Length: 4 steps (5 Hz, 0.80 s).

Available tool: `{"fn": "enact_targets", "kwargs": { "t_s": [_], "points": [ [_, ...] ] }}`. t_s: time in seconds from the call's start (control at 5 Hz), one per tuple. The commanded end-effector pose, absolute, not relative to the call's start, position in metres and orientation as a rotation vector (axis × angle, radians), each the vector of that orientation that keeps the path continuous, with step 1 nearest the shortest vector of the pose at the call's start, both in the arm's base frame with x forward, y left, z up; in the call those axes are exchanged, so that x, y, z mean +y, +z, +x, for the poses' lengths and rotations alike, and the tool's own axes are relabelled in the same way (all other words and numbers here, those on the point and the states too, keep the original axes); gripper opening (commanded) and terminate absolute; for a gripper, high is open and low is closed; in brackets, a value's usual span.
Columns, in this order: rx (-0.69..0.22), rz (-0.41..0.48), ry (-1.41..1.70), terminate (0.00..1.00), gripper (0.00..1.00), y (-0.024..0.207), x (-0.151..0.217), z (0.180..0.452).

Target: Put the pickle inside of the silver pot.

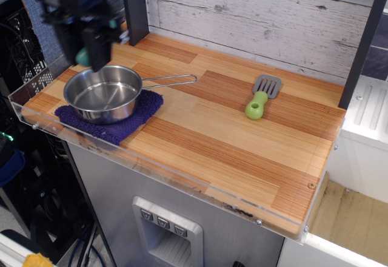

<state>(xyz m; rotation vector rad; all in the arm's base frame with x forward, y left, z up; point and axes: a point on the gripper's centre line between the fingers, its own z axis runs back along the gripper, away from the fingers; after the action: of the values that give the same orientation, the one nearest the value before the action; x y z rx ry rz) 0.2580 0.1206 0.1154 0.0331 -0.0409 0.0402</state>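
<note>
The silver pot sits on a purple cloth at the left of the wooden table, its wire handle pointing right. It looks empty inside. My gripper, black and motion-blurred, hangs just above the pot's far left rim. It is shut on the pickle, whose teal-green end shows between the fingers.
A grey spatula with a lime-green handle lies at the right back of the table. A clear plastic rim runs along the table's left and front edges. A dark post stands at the back, near the gripper.
</note>
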Motion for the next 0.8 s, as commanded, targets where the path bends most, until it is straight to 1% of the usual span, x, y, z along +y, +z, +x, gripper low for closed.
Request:
{"fn": "enact_targets", "kwargs": {
  "t_s": [0.0,0.4,0.6],
  "points": [
    [-0.039,0.105,0.047,0.0,0.0,0.086,0.139,0.264],
    [0.005,0.122,0.053,0.0,0.0,0.067,0.144,0.266],
    [0.013,0.113,0.041,0.0,0.0,0.067,0.139,0.265]
  ]
}}
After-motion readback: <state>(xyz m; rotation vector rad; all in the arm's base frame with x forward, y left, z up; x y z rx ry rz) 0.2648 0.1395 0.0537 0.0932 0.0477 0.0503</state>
